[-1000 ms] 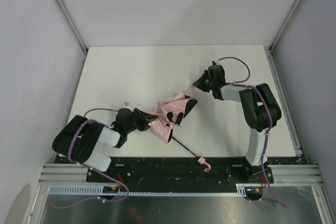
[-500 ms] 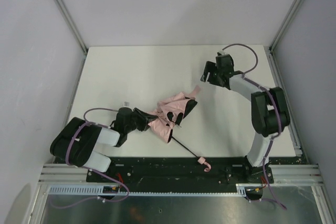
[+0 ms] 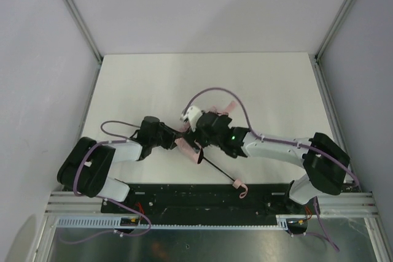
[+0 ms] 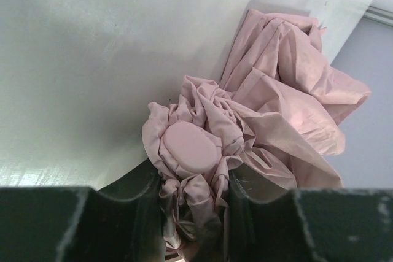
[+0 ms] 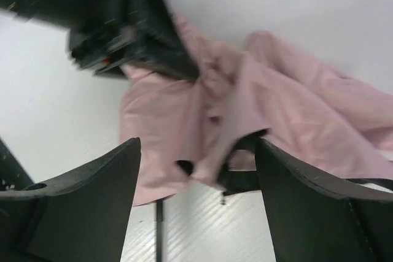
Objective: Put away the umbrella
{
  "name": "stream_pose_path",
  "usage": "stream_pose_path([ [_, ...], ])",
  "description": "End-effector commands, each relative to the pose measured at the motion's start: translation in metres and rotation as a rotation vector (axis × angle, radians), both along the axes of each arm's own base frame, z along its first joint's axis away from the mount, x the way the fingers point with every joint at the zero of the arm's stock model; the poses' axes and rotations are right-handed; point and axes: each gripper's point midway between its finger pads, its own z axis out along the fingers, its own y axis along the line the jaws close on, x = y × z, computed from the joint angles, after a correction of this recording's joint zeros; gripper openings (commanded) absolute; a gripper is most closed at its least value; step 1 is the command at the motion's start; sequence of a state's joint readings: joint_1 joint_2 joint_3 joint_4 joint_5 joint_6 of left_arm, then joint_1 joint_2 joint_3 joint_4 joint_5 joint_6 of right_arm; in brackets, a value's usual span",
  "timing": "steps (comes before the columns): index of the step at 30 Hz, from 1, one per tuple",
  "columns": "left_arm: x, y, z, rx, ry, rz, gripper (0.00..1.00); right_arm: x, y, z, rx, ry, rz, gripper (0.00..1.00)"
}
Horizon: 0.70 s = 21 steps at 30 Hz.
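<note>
**Left fingers clamp the umbrella's crown; right fingers spread wide above the canopy**

The left fingers (image 4: 126,219) are closed on the umbrella (image 4: 276,108). Their two dark pads pinch the gathered pink fabric just under the smooth oval cap (image 4: 190,150) at the crown. From that pinch the crumpled canopy fans away from the left wrist camera and lies loose on the white surface (image 4: 80,59).

The right fingers (image 5: 80,204) stand wide apart and grip nothing. In the right wrist view the pink folds and a dark rib fill the gap between them. I cannot tell whether either finger touches the cloth. The same view shows the left arm's dark wrist at the upper left, pressed against the fabric.

From above, the two sets of fingers meet near the middle of the surface (image 3: 141,78), slightly toward its near edge. The left fingers (image 3: 171,140) come in from the left and the right fingers (image 3: 202,132) from the right, with the bunched umbrella (image 3: 184,147) between and partly beneath them. A strip of pink shows beyond the right wrist.

The thin black shaft (image 3: 218,171) runs out from under the canopy toward the near right. It ends at the small pink handle (image 3: 240,189), which lies over the dark mounting plate (image 3: 184,193) at the near edge. The right arm (image 3: 276,148) stretches low across the surface from its base, and a purple cable (image 3: 209,92) arches over its wrist.
</note>
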State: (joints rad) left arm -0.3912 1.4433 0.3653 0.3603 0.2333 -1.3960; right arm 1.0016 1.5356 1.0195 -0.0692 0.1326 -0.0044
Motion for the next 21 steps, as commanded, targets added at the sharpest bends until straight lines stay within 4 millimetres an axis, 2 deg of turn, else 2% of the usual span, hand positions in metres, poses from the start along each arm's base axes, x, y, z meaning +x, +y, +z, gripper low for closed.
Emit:
stream_pose_path([
  [1,-0.013,0.022,-0.025,0.138,0.152,0.07,0.0,-0.029,0.037,0.008,-0.007,-0.18,0.16,0.77],
  [3,-0.011,0.023,-0.024,0.147,0.154,0.075,0.0,-0.039,0.047,0.002,-0.007,-0.198,0.197,0.74],
  [8,-0.005,0.024,-0.019,0.156,0.14,0.088,0.0,-0.04,0.057,-0.033,-0.061,-0.199,0.223,0.72],
  [12,-0.006,0.018,-0.018,0.123,0.165,0.076,0.0,-0.025,0.053,-0.062,-0.125,-0.231,0.161,0.68],
  [17,-0.011,0.014,-0.019,0.101,0.19,0.063,0.0,0.001,0.034,-0.083,-0.21,-0.292,0.048,0.64],
  [21,-0.013,0.011,-0.017,0.081,0.203,0.059,0.0,0.013,0.026,-0.101,-0.243,-0.295,0.017,0.6],
])
